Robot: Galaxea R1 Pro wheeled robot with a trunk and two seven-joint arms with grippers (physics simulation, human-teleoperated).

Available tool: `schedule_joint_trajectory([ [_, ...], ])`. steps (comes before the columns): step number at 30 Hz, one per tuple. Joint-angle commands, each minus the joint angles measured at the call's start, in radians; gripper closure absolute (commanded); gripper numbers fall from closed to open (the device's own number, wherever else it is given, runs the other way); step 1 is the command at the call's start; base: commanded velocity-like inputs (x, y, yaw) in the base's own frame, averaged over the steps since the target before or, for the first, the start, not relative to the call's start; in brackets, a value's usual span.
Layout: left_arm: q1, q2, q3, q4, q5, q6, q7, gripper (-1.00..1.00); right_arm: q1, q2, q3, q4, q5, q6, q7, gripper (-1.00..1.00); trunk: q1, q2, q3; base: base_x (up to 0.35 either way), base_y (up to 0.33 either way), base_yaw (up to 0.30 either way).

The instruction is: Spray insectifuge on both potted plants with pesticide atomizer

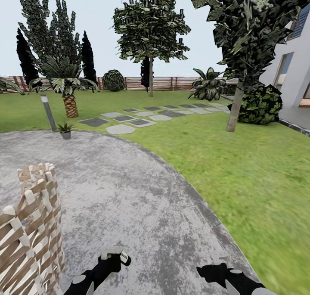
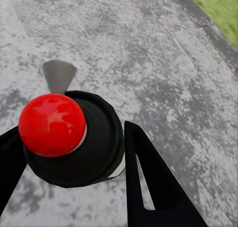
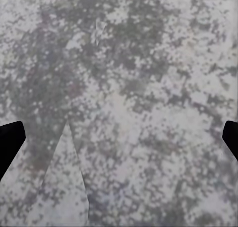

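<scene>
My left gripper (image 1: 113,258) is shut on the pesticide atomizer (image 1: 122,258), low in the head view over the grey stone patio (image 1: 112,187). In the left wrist view the atomizer (image 2: 52,124) shows its round red top and dark body, held between the black fingers (image 2: 148,182). My right gripper (image 1: 212,270) hangs open over the patio with nothing in it, and only its two fingertips (image 3: 10,137) show at the sides of the right wrist view. One potted plant is in view. Green lawn (image 1: 241,170) of the garden lies around the patio.
A woven lattice screen (image 1: 34,226) stands close at my left. Beyond the patio are a grey lamp post (image 1: 48,112), a small spiky plant in a grey pot (image 1: 65,130), a palm (image 1: 69,101), stepping stones (image 1: 129,120), a tree trunk (image 1: 234,110), a house (image 1: 292,71) and the wooden fence (image 1: 163,83).
</scene>
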Motion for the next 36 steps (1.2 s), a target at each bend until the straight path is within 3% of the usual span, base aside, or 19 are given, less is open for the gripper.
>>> schedule_joint_trajectory([
  [1,-0.001,-0.001,0.008,-0.001,-0.010,-0.005,-0.004,1.00,-0.001,0.000,0.008,0.001,-0.010,-0.003,0.003,-1.00,0.000,0.000,-0.001,0.028,0.000,0.000],
  [36,-0.001,-0.001,0.008,-0.001,-0.010,-0.005,-0.004,1.00,-0.001,-0.001,0.008,0.001,-0.010,-0.003,0.003,-1.00,0.000,0.000,-0.001,0.123,0.000,0.000],
])
